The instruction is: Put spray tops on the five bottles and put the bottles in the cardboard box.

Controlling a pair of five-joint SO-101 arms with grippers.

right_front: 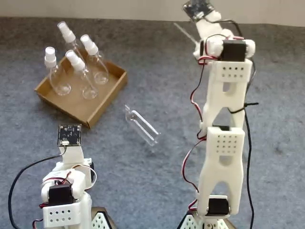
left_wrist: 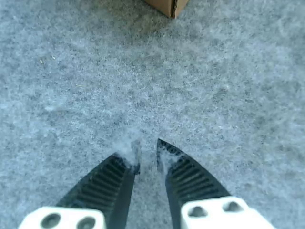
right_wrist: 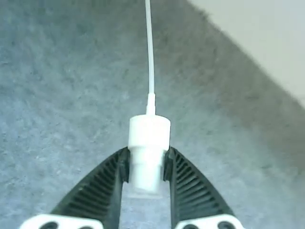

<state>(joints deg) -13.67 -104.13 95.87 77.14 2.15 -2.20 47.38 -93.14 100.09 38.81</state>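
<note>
Spray top (right_wrist: 149, 138) clamped in right gripper (right_wrist: 147, 153); high view shows 1 capless bottle (right_front: 142, 126).

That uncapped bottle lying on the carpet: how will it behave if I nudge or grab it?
The bottle looks clear and empty, so probably light. Lying on its side, it may roll, though the carpet should damp that. Its smooth wall might slip in a loose grip.

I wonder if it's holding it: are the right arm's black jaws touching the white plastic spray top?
Touching. The right wrist view shows the right gripper, black jaws pressed against both sides of the white plastic spray top, no gap.
</note>
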